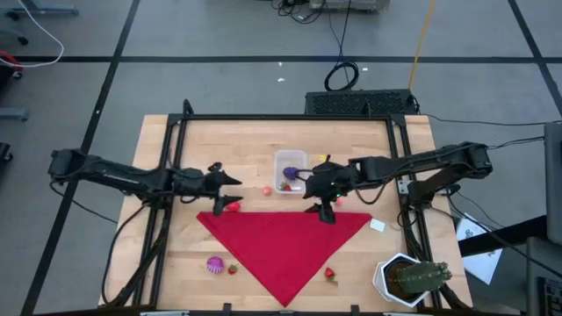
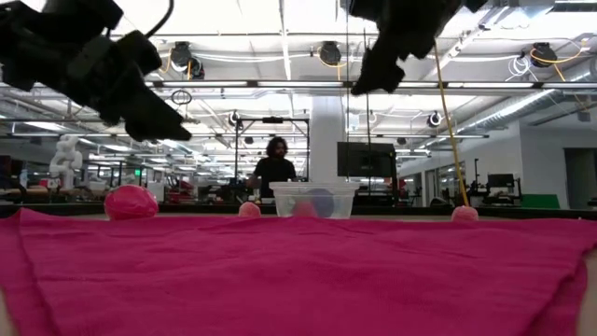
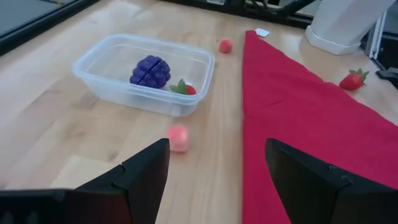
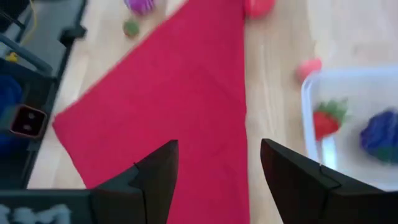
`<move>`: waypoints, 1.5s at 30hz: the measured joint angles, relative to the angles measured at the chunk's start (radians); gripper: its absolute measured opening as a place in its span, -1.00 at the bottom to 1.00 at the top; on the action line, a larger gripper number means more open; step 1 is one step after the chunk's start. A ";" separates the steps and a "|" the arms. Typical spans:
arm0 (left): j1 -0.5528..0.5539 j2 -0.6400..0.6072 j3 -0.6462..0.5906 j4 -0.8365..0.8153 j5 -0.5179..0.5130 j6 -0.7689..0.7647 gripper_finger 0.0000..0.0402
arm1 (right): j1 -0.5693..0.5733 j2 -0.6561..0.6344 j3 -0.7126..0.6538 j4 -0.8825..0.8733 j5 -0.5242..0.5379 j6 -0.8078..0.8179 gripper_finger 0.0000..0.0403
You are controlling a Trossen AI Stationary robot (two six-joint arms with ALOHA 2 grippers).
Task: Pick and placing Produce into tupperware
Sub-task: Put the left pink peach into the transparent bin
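while both grippers hover open, tupperware (image 1: 290,169) beside red cloth (image 1: 285,246) edge

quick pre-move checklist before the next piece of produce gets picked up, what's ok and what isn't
1. Left gripper empty, jaws open: ok, nothing shows between them in its wrist view.
2. Right gripper empty, jaws open: ok, only the red cloth's edge and bare wood lie below it.
3. Clear tub upright and reachable: ok, it holds a purple fruit and a strawberry.
4. Nearest loose piece free to grab: ok, a pink ball sits on bare wood beside the tub.
5. All produce packed: not ok, a strawberry still lies by the cloth.
6. Cactus pot clear of the arms: ok, it stands at the table's corner.
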 joint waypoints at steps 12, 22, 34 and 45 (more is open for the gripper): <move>0.027 0.336 0.134 0.095 -0.059 0.119 0.35 | 0.000 -0.084 0.000 0.101 0.038 -0.055 0.09; 0.070 0.513 0.381 -0.204 -0.006 0.120 0.35 | 0.000 -0.076 -0.001 0.101 0.044 -0.055 0.09; 0.097 0.626 0.405 -0.201 0.002 0.115 0.35 | 0.000 -0.076 -0.001 0.098 0.044 -0.076 0.09; 0.098 0.627 0.405 -0.180 0.020 0.142 0.35 | 0.000 -0.076 -0.001 0.099 0.044 -0.078 0.09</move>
